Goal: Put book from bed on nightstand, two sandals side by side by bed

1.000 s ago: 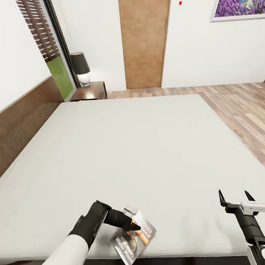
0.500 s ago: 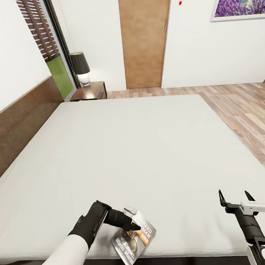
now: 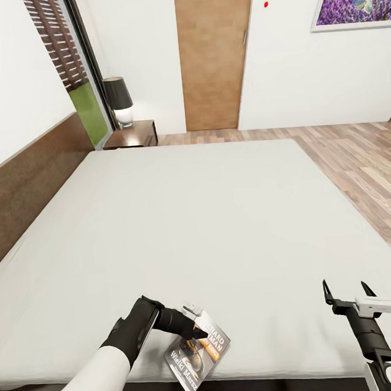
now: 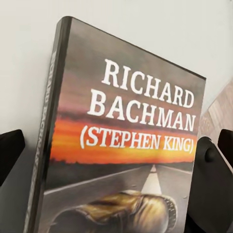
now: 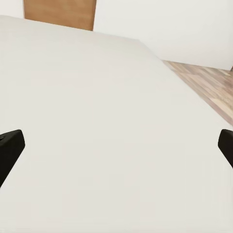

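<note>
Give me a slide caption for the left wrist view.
Left gripper open around the book, a Richard Bachman paperback lying on the bed.

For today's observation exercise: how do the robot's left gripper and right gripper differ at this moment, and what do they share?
The left gripper is down at the book near the bed's front edge, its fingers either side of the cover; the right gripper has only bare mattress ahead. The left gripper tilts down toward the book; the right gripper points forward and slightly down. Both are black, two-fingered and open, and both are over the bed.

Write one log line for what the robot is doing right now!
left gripper: open, at book | book: on bed, near edge | right gripper: open, over bed
</note>
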Tool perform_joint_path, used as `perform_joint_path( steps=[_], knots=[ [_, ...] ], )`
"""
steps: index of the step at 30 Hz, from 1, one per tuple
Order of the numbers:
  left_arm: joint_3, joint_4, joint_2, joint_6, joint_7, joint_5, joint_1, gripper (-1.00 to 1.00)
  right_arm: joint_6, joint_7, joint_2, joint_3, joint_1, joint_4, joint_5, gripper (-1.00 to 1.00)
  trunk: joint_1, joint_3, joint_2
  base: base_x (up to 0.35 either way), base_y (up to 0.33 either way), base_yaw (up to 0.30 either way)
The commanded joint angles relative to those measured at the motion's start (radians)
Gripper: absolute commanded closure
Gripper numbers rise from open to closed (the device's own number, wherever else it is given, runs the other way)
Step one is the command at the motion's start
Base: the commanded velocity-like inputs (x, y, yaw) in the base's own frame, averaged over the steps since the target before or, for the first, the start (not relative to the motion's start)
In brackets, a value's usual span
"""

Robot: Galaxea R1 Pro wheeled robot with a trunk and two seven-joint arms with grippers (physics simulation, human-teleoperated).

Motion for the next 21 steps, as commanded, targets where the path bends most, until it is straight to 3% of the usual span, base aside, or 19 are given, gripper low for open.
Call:
perform_joint_path(
  steps=[1, 16, 21],
  knots=[
    [0.001, -0.002, 0.000, 0.005, -0.006, -0.007, 0.000, -1.00, -0.004, 0.003, 0.001, -0.004, -0.001, 0.000, 0.008, -1.00, 0.000, -0.001, 0.000, 0.000, 0.000, 0.000],
    [0.003, -0.003, 0.003, 0.005, -0.006, -0.007, 0.000, -1.00, -0.004, 0.003, 0.001, -0.004, -0.001, 0.000, 0.008, -1.00, 0.000, -0.001, 0.000, 0.000, 0.000, 0.000],
    [0.003, -0.005, 0.003, 0.005, -0.006, -0.007, 0.000, -1.00, -0.004, 0.004, 0.001, -0.004, -0.001, 0.000, 0.008, -1.00, -0.019, 0.015, 0.035, 0.000, 0.000, 0.000]
  ],
)
